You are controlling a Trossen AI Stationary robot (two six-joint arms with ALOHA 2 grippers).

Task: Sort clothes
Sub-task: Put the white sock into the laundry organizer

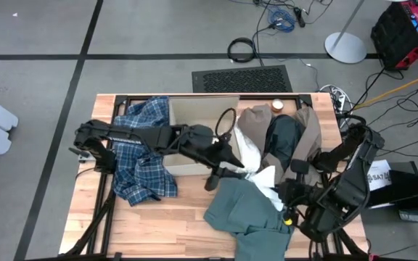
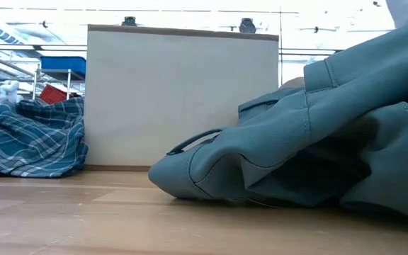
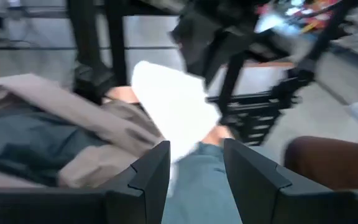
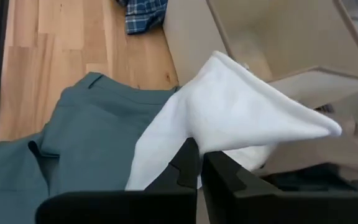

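So, cardboard box [image 1: 198, 119] mid-table, open, nothing visible inside; plaid shirt [image 1: 140, 156] draped at its left side. Wooden table [image 1: 173, 217]; grey floor w/ cables and a floor vent beyond. Teal-green piece [image 1: 249, 210] in front, blocking the low view. Taupe piece [image 1: 312, 130] and dark piece [image 1: 281, 138] right of box. Left gripper [image 1: 227, 172] half open over white piece [image 1: 263, 177], holding nothing. Right gripper [image 4: 199, 163] fully closed on the white piece.

Overhead, table-level, two wrist cameras
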